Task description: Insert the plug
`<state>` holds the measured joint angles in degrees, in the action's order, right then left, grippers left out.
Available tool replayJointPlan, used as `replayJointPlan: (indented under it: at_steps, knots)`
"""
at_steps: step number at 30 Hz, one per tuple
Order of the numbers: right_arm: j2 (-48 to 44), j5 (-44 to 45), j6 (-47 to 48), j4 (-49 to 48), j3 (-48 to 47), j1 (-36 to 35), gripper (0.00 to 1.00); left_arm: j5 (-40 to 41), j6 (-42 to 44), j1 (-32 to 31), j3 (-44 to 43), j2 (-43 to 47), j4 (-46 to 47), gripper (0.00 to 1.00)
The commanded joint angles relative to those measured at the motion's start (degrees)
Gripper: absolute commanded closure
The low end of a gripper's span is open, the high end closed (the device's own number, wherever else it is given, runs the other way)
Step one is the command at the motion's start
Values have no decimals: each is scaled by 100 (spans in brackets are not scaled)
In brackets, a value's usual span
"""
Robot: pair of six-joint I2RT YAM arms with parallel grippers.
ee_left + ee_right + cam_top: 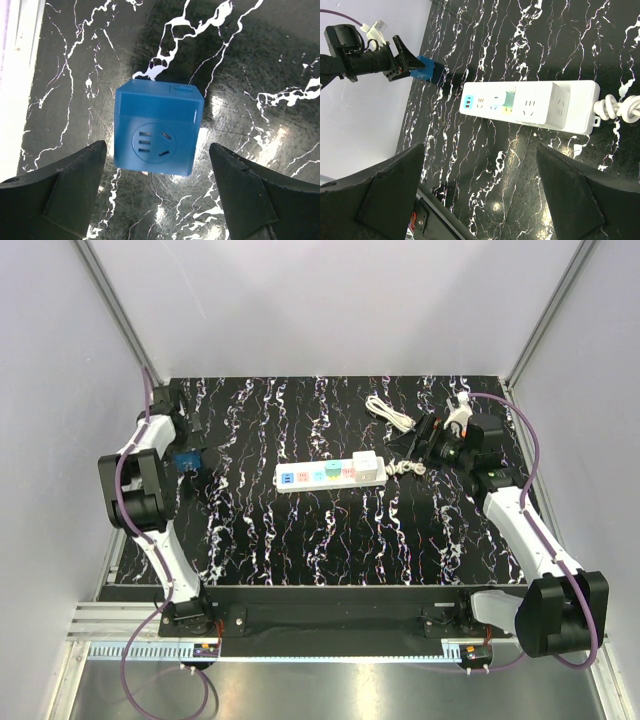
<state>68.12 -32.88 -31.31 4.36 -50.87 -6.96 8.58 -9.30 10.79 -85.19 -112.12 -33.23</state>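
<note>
Plug (157,127), a blue cube, is found on the counter (330,540) at the far left, well apart from the strip (330,474) and at 9 o'clock from it in the top view. In the left wrist view it lies at 12 o'clock from the left end effector (156,147). Its near part is set between the two fingers with a gap on either side, so that end effector is released and nothing is grasped. A socket face is turned toward the wrist camera. The pins are not visible, and the face that carries them cannot be told.

The strip's long axis runs from 9 to 3 o'clock. A white adapter (365,465) is already seated near its 3 o'clock end, and open sockets are left toward 9 o'clock. The right end effector (481,147) is also released, held wide beside the coiled cord (390,412) at the strip's 3 o'clock side.

The left arm is judged far the nearer to the plug, so the grasp is expected from it. After closing, a carry toward 3 o'clock would be needed.
</note>
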Motion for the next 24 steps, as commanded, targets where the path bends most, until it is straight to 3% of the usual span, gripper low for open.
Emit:
replayJointPlan:
  at_steps: [1,4,7,8,9,12,14,20,24]
  knots:
    - [0,-69,90,-49,-213,19,0,-198,-45,125,-358,-144,27,13]
    - [-9,-43,90,-32,-204,11,0,-312,-89,117,-376,-240,10,17]
    - [9,1,90,-32,-195,19,0,-505,-133,117,-446,-311,10,29]
    - [9,27,90,-23,-204,19,0,-567,-160,117,-446,-320,10,37]
    - [17,45,81,-6,-213,11,0,-620,-169,125,-437,-320,19,58]
    - [-9,106,107,21,-230,2,0,-831,-335,152,-332,-197,53,91]
    - [-88,368,90,56,-239,-16,0,-1252,-590,152,-104,153,150,100]
    - [-9,1114,116,415,-992,-199,0,-2430,-2133,-85,924,2156,1703,100]
    - [52,2163,362,181,-1372,-1269,1,-2589,-3330,-681,1450,3352,2633,100]
